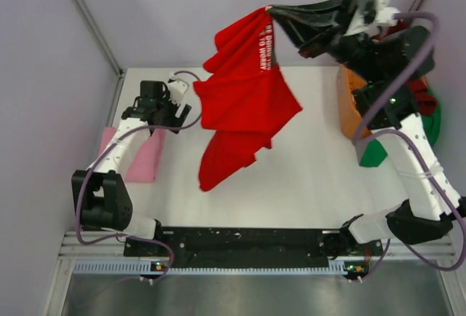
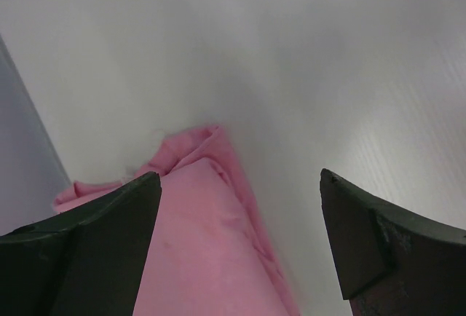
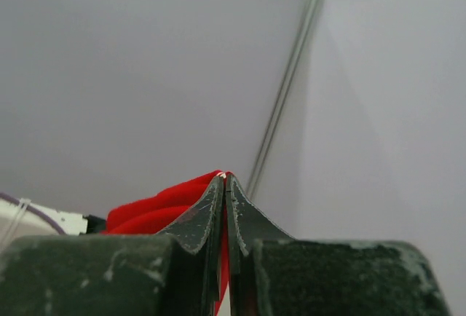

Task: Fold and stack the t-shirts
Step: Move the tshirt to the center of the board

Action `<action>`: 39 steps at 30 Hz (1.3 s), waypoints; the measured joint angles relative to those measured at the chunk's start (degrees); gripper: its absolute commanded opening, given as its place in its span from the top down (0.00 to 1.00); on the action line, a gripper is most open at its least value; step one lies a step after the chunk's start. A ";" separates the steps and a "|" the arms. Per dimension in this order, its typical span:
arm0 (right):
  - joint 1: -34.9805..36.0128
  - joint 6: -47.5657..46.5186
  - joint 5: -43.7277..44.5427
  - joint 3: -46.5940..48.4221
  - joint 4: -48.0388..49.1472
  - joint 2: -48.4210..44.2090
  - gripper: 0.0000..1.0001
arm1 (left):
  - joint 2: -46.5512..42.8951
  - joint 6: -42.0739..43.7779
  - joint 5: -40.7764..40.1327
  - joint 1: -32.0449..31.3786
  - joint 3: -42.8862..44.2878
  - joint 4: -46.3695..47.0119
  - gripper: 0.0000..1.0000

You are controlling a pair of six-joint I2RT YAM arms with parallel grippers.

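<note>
The right gripper, at the top of the overhead view, is clamped tight on an edge of the red t-shirt; in the right wrist view its dark, scuffed fingertips meet with a thin fold of red cloth pinched between them. The shirt hangs in loose, crumpled folds over the middle of the white table, with white lettering near its top. The left gripper is spread wide and holds nothing, poised above the end of the folded pink t-shirt, a soft flat slab at the left edge. An orange basket stands at the right.
</note>
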 measured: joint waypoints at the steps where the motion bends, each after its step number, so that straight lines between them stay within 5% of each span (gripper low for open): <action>1: 2.58 -2.08 0.81 -0.42 -0.39 1.31 1.00 | 0.00 -0.33 -0.09 1.64 0.39 -0.44 0.06; 9: 7.50 -5.92 8.46 -4.90 -7.19 13.99 1.00 | -0.33 -1.46 -0.59 12.17 4.11 -1.38 0.07; 22: 12.50 -4.04 21.35 -5.27 -11.47 16.72 1.00 | -3.96 2.69 10.12 8.85 3.85 -2.14 0.06; 23: 13.57 -3.23 21.64 -5.27 -11.17 17.49 0.98 | -4.26 2.73 10.64 8.98 4.07 -2.51 0.06; 27: 17.35 1.22 21.11 -4.72 -9.81 23.71 0.57 | -4.61 2.73 11.47 10.45 4.70 -2.80 0.06; 29: 18.43 2.49 20.37 -3.82 -10.86 27.80 0.48 | -4.61 2.43 11.17 11.96 4.70 -2.93 0.06; 32: 18.99 2.16 20.79 -3.93 -14.51 31.67 0.43 | -4.61 1.90 10.34 14.43 4.70 -3.10 0.07; 36: 17.49 0.74 22.18 -7.58 -17.62 30.91 0.42 | -4.61 1.64 10.29 15.98 4.72 -3.34 0.27; 39: 13.16 0.07 23.45 -10.14 -19.23 28.98 0.42 | -4.59 2.32 13.92 14.53 5.27 -6.54 0.31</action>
